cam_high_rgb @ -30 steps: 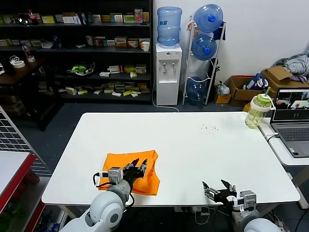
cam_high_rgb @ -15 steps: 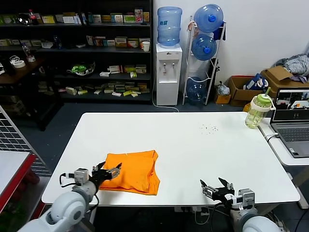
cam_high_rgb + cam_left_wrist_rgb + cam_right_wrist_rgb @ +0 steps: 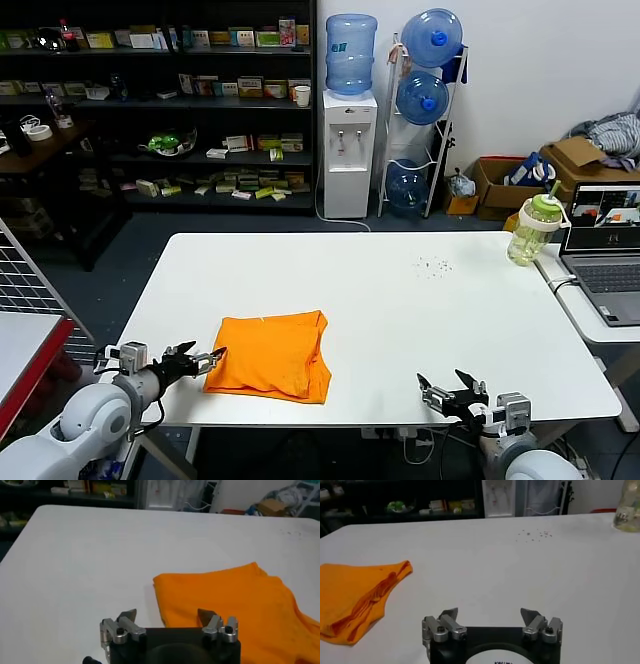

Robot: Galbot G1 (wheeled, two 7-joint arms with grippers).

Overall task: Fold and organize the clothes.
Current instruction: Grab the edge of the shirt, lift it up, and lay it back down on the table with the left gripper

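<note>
Head view: the orange T-shirt (image 3: 270, 356) is sitting folded into a rough rectangle on the white worktop (image 3: 400, 300), toward the robot's left and close to the near edge. The left gripper (image 3: 196, 358) is hanging by the shirt's left edge at the worktop's corner, fingers spread, gripping nothing. The right gripper (image 3: 450, 386) is waiting at the near edge on the robot's right, well apart from the shirt, fingers also spread and empty. A green-capped bottle (image 3: 533, 229) is standing at the far right corner, next to a laptop (image 3: 603, 248) on a side table.

Left wrist view: the left gripper (image 3: 167, 616) is pointing at the T-shirt (image 3: 235, 600), with both fingers (image 3: 127, 616) standing wide apart, the right one over the fabric and the left one off its left edge. Can't tell whether one tip is brushing the cloth.

Right wrist view: the right gripper (image 3: 490, 614) is hovering over bare worktop (image 3: 520, 565), fingers (image 3: 530, 615) wide open. The T-shirt (image 3: 355, 597) is lying off to one side, its stacked layers showing along the edge. A few dark specks (image 3: 535, 534) are scattered farther out.
</note>
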